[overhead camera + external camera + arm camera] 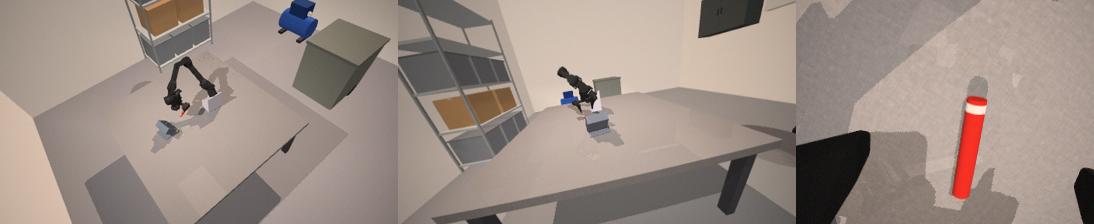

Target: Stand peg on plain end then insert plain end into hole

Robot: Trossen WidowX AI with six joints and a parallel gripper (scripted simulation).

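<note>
The red peg (182, 113) (584, 117) (970, 150) lies on the table. In the wrist view its white-banded end points up the picture and its plain end points down. My gripper (181, 107) (587, 110) (977, 161) is open and empty above the peg. Its black fingers stand wide on either side of the peg in the wrist view, not touching it. The blue-grey sloped panel block (165, 129) (597, 124) stands on the table just beyond the peg from the arm's base. Its hole cannot be made out in these views.
A white upright panel (212, 103) (597, 103) stands by the arm's base, to the side of the peg. The table (233, 144) (534, 171) carries the arm's shadows. A shelf rack, a green-grey cabinet and a blue machine stand beyond the table.
</note>
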